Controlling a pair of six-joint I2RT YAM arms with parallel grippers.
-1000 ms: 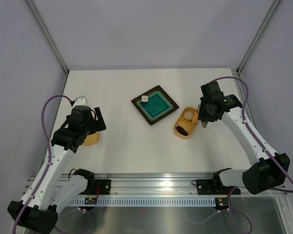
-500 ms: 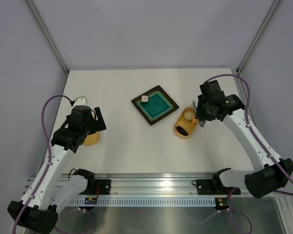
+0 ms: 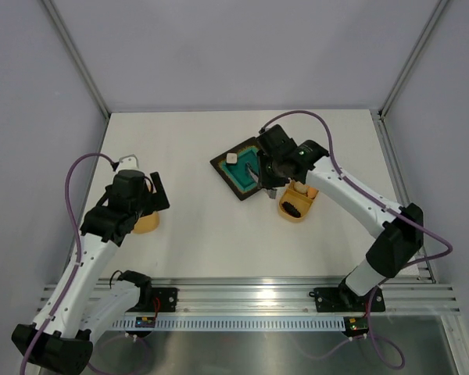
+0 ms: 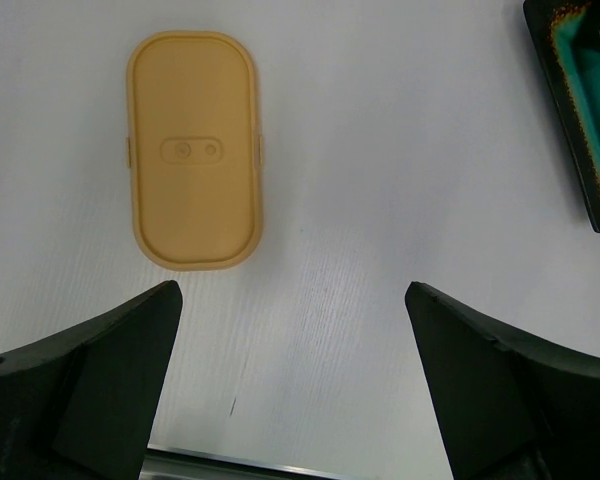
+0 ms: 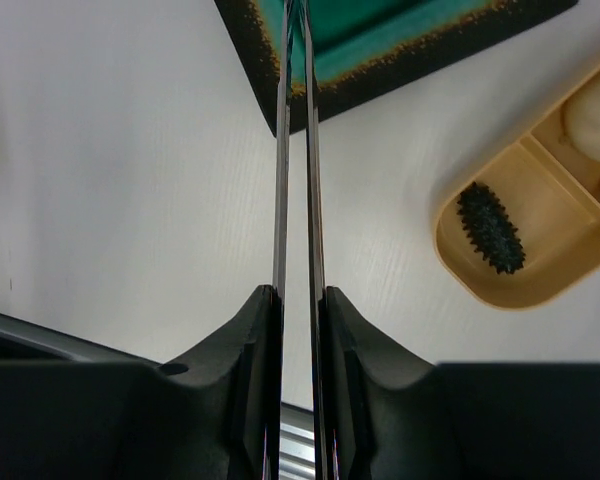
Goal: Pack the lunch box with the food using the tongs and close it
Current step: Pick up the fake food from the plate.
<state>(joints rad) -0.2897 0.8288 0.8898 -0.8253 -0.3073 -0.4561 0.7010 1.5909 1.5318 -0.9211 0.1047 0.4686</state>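
Observation:
The yellow-orange lunch box lies right of the teal plate. It holds a dark spiky food piece in one compartment and a beige ball in the other. A white cube sits on the plate's far-left corner. My right gripper hangs over the plate's right part, shut on the silver tongs. The tongs' two slim arms run nearly parallel out over the plate, and their tips show above it. My left gripper is open above bare table, just short of the lid.
The matching flat lid lies on the left of the table, partly under my left wrist. A metal rail runs along the near edge. Grey walls and frame posts close in the back and sides.
My right arm has swung left with the tongs, from beside the lunch box's right end to above the teal plate. The left arm has not moved.

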